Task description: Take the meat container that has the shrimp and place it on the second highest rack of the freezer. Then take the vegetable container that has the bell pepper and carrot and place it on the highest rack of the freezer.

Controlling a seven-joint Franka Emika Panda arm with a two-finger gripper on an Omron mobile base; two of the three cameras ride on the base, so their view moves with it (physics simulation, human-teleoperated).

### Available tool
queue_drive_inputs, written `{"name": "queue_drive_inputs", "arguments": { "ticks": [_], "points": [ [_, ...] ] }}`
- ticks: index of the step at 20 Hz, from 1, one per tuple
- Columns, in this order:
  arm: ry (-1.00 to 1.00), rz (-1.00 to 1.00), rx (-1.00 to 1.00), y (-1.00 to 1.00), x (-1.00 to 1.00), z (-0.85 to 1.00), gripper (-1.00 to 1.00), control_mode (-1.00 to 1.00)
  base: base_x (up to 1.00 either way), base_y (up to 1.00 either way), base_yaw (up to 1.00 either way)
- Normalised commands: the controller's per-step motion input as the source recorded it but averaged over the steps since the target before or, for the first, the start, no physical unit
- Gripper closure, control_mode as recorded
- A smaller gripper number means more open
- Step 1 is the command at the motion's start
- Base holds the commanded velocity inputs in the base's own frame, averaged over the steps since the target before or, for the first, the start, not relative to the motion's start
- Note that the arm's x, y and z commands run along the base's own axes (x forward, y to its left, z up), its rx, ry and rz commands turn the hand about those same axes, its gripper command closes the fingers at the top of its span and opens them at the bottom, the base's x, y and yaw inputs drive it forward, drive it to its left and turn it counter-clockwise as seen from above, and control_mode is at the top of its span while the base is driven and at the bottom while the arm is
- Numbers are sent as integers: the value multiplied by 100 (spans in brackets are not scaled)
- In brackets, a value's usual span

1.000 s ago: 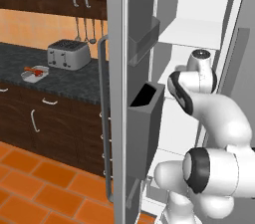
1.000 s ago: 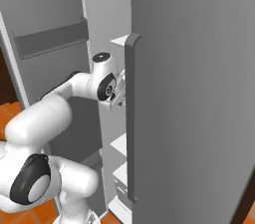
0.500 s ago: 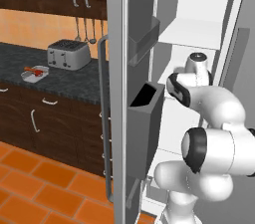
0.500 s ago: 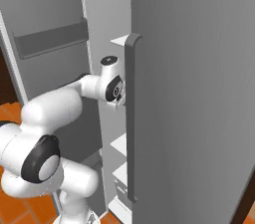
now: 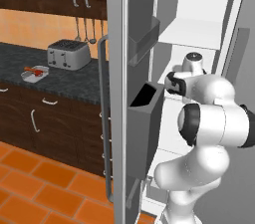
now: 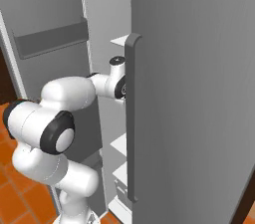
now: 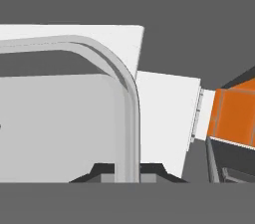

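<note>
The freezer (image 5: 124,93) stands open, its left door (image 5: 117,118) swung out edge-on toward the left base camera, with grey bins (image 5: 144,133) on its inner face and a long bar handle (image 5: 103,118) running straight up and down. White shelves (image 5: 191,34) lie flat and level inside. In the right base view the other door's handle (image 6: 131,118) is likewise a tall upright bar, and the arm (image 6: 69,98) reaches past it into the open freezer, wrist tucked just behind the bar. In the hand view a container (image 7: 127,133) fills the middle, its rim curving at the corner and passing down between the fingers (image 7: 102,177), whose dark tips sit close on either side; whether they actually press on it I cannot tell. On the counter (image 5: 55,76) well to the left sit a toaster (image 5: 68,54) and a tray (image 5: 36,73) holding something red and orange, too small to make out. Compared with a second ago, the elbow has risen higher, while the freezer doors look unmoved.
</note>
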Motion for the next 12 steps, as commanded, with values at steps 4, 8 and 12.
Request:
{"name": "queue_drive_inputs", "arguments": {
  "ticks": [4, 8, 12],
  "points": [
    [0, 0, 0, -16, 41, -43, 100, -100, 0, 0, 0],
    [0, 0, 0, -12, 39, -29, 100, -100, 0, 0, 0],
    [0, -2, 0, -5, 46, 0, 100, -100, 0, 0, 0]
  ]
}}
